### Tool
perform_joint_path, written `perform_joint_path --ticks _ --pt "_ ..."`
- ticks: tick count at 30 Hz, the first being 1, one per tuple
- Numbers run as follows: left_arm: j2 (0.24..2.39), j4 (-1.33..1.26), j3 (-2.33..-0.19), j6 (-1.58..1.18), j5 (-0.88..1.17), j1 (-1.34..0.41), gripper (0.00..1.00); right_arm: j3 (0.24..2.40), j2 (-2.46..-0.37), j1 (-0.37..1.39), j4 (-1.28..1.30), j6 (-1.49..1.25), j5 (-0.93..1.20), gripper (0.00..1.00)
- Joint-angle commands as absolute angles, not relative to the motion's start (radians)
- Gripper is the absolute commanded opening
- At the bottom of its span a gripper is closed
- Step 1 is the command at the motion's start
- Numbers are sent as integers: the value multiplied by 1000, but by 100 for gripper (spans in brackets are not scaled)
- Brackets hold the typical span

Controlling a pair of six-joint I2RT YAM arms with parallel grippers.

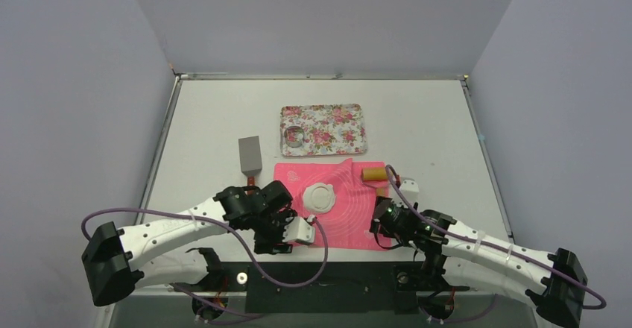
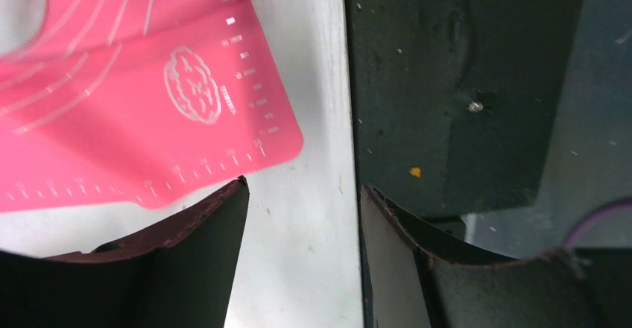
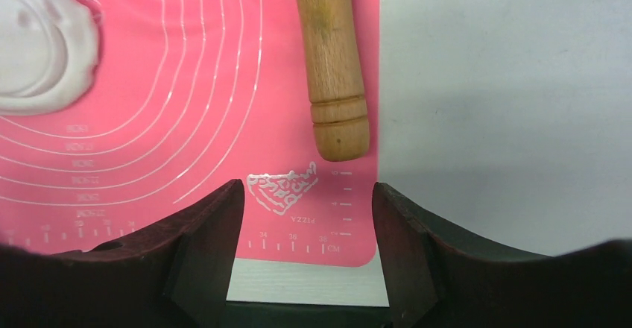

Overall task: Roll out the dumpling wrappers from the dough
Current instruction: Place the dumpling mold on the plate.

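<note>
Lavender walls close in a pale surface (image 1: 209, 119). At the middle of its near edge lies one pink mat (image 1: 346, 224), and beyond that, toward the centre, one flowered tray (image 1: 339, 130) holding what looks like a single metal ring (image 1: 294, 136).

One grey spatula (image 1: 250, 153) stands off the mat's far left corner. One rolling pin (image 3: 332, 60) lies along the mat's right edge. The one lump of dough (image 1: 322, 196) sits mid-mat, flattened and thick-rimmed. I can't pick out any separate dumpling wrappers.

There are two arms. The right end effector (image 3: 307, 194) is spread and empty over the mat's near right corner, facing the pin's end. The left end effector (image 2: 302, 194) is also spread and empty, at the surface's near edge beside the mat's near left corner.

The pin looks like the next thing to pick up. I'd take it squarely across the handle, lift it level, then roll outward from the dough's centre with light, even pressure.
</note>
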State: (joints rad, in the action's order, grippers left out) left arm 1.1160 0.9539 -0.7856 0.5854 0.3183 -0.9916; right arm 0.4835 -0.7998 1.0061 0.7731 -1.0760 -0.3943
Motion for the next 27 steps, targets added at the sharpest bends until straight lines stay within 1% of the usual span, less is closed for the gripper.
perform_joint_path --ticks 1,4,6,13,16,18,19,20,21,22,24,25,26,27 --pt "1109 720 -714 629 190 -1099 56 491 -875 1048 733 -1162 -451 60" --pt "1115 603 -625 678 145 -1196 57 495 -968 1054 717 -1160 -443 59" --pt "1112 537 -580 700 119 -1218 57 466 -991 1057 676 -1167 -409 59" --pt "1080 342 -476 721 130 -1223 58 381 -1030 1054 583 -1196 -319 59" --pt "1099 281 -436 732 88 -1221 58 375 -1063 1046 571 -1184 -307 55" --pt "1116 262 -426 738 58 -1221 58 371 -1092 1040 563 -1176 -302 45" --pt "1123 266 -428 735 48 -1218 57 371 -1105 1039 559 -1175 -297 35" --pt "1130 273 -431 735 35 -1217 55 370 -1108 1036 559 -1174 -295 30" --pt "1131 299 -438 739 31 -1207 53 370 -1108 1035 559 -1174 -292 20" --pt "1129 314 -442 741 27 -1201 51 369 -1104 1033 559 -1174 -292 18" --pt "1113 375 -455 759 24 -1175 47 369 -1090 1024 568 -1171 -290 10" --pt "1106 425 -467 777 27 -1151 46 368 -1075 1014 580 -1165 -289 3" --pt "1094 454 -473 787 31 -1140 43 369 -1066 1005 588 -1162 -290 0" --pt "1090 521 -487 804 30 -1123 41 371 -1045 992 610 -1155 -293 0"
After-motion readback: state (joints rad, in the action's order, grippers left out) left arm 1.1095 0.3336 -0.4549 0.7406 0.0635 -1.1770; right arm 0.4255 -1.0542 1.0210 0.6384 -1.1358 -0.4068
